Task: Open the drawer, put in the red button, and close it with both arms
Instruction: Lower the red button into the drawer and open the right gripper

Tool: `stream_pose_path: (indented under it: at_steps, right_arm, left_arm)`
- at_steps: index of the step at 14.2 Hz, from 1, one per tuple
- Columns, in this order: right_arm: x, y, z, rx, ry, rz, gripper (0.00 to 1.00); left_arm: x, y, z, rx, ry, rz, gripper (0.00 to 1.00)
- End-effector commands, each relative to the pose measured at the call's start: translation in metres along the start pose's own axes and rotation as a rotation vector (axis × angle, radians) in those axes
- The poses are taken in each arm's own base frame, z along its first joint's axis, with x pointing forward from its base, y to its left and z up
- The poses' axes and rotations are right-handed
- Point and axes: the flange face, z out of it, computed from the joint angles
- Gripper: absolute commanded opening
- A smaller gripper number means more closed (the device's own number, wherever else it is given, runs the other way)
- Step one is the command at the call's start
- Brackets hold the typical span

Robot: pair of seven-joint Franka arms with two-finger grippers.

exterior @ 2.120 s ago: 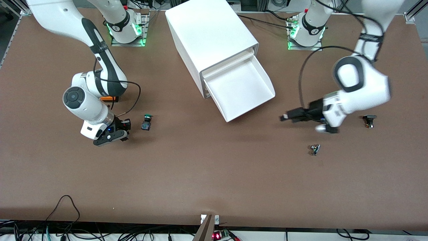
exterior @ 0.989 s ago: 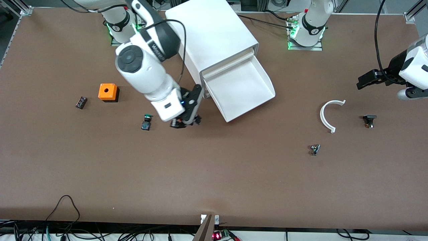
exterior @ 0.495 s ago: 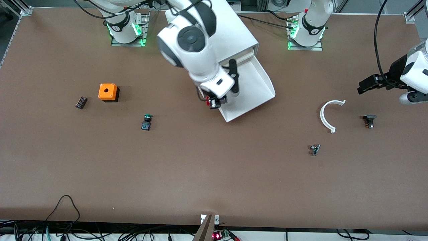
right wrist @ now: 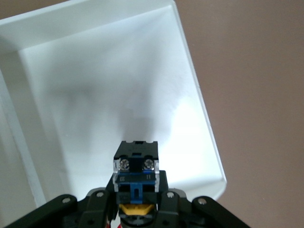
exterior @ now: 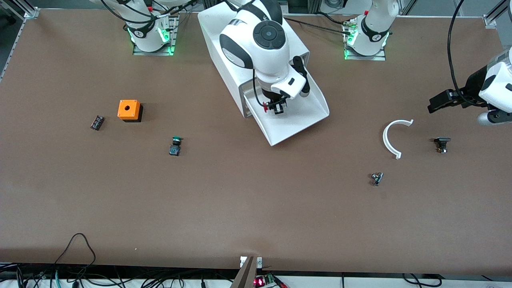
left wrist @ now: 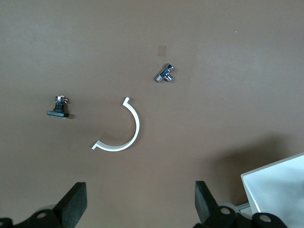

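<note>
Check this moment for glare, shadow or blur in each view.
Front view: sharp, evenly lit; green lights glow at both bases. Right wrist view: the drawer floor shows a bright washed-out patch, soft shadow above the red button held by the right gripper. Left wrist view: crisp; left gripper fingertips dark at the edge.

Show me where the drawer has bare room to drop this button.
The right gripper holds the red button over the drawer. Its whole floor is bare, bordered only by its own walls and the cabinet. The left gripper waits, open, over the table's end.
</note>
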Motion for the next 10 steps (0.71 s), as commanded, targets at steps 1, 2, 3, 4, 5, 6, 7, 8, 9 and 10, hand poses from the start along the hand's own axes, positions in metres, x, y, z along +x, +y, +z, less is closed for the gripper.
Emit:
stream_pose_path:
  at_steps: [1, 2, 3, 4, 5, 6, 7, 8, 9, 10]
  right_arm:
    - [0.016, -0.004, 0.016, 0.017, -0.010, -0.038, 0.30]
    - [0.024, -0.011, 0.020, 0.020, -0.011, -0.053, 0.30]
    - [0.029, -0.016, 0.025, 0.026, -0.017, -0.061, 0.31]
    - [0.033, -0.020, 0.032, 0.031, -0.025, -0.070, 0.32]
    - [0.035, -0.022, 0.043, 0.043, -0.035, -0.070, 0.33]
    - [0.038, -0.025, 0.056, 0.054, -0.045, -0.076, 0.36]
    - [0.040, -0.027, 0.068, 0.048, -0.069, -0.089, 0.38]
    - [0.042, -0.029, 0.074, 0.041, -0.084, -0.096, 0.38]
    - [0.042, -0.030, 0.081, 0.047, -0.089, -0.098, 0.38]
    - [0.043, -0.030, 0.085, 0.051, -0.091, -0.100, 0.38]
  left_arm:
    - [0.001, 0.000, -0.002, 0.024, 0.016, -0.006, 1.00]
    - [0.002, 0.000, -0.002, 0.024, 0.017, -0.006, 1.00]
    - [0.002, 0.000, -0.002, 0.024, 0.016, -0.006, 1.00]
    - [0.002, 0.000, -0.002, 0.024, 0.016, -0.006, 1.00]
    - [0.002, 0.000, -0.002, 0.024, 0.016, -0.006, 1.00]
    - [0.001, 0.000, -0.002, 0.024, 0.017, -0.006, 1.00]
    - [0.002, 0.000, -0.002, 0.024, 0.016, -0.006, 1.00]
    - [0.002, 0.001, -0.002, 0.024, 0.016, -0.005, 1.00]
    - [0.002, 0.000, -0.001, 0.024, 0.014, -0.006, 1.00]
    - [0.001, 0.001, -0.002, 0.024, 0.016, -0.005, 1.00]
